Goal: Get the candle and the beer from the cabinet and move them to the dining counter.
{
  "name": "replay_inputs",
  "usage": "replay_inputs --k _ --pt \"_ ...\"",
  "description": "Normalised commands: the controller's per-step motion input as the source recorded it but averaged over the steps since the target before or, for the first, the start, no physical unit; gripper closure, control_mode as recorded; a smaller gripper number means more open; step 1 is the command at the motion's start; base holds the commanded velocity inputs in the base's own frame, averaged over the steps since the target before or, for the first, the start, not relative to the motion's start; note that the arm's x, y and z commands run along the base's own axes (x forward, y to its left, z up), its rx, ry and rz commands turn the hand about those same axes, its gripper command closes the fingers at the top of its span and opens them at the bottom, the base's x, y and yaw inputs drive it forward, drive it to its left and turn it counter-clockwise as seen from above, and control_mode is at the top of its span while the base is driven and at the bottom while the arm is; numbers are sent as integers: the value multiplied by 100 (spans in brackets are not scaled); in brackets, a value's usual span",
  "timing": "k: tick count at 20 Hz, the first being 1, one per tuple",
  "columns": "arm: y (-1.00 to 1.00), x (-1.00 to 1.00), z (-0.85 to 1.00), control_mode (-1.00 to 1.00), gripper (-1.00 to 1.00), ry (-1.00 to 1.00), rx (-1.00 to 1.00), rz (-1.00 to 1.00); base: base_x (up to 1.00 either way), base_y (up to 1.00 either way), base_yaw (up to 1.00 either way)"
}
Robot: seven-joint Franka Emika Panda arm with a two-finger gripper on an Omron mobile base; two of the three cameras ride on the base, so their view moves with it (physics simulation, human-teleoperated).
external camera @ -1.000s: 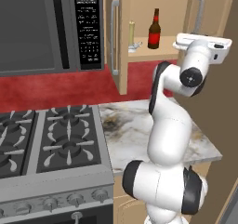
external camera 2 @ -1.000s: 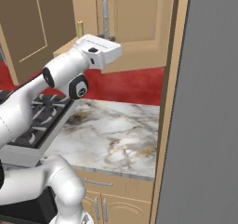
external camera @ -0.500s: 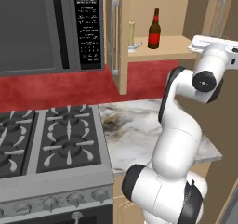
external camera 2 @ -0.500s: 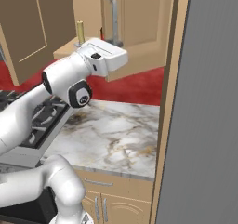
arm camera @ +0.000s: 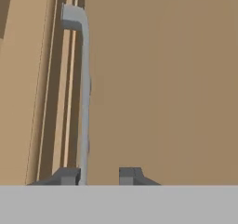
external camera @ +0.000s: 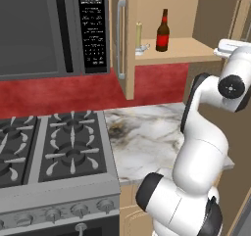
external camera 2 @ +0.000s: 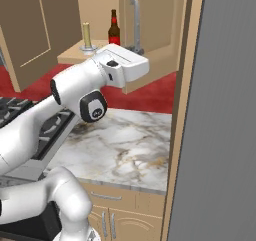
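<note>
The candle [external camera: 139,34] [external camera 2: 86,35] stands upright in its silver holder on the shelf of the open cabinet [external camera: 181,51] [external camera 2: 150,15]. Just right of it is the beer [external camera: 163,32] [external camera 2: 114,29], a dark bottle with a red label. My hand [external camera: 230,46] [external camera 2: 125,67] is at the handle of the cabinet's right door, about shelf height and apart from both. In the hand view my gripper [arm camera: 98,175] faces the tan door, fingertips a narrow gap apart, the door's handle between them. The silver bar handle [arm camera: 85,93] runs down beside the left fingertip. The dining counter is out of view.
A short marble countertop [external camera: 147,137] [external camera 2: 120,150] lies under the cabinet beside the gas stove [external camera: 54,147]. A black microwave [external camera: 49,29] hangs left of the cabinet's open left door [external camera: 119,39]. A tall grey panel [external camera 2: 220,110] walls off the right side.
My arm has swung to the right across the cabinet front, away from the candle and beer. Both stand where they were on the shelf.
</note>
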Motion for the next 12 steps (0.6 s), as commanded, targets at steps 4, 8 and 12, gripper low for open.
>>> replay_inputs --k 4,8,12 --pt "-29 -29 0 -100 100 0 0 -2 0 0 0" --pt "-21 -20 0 -100 100 0 0 0 0 0 0" --pt "-18 -14 0 -100 100 0 0 0 0 0 0"
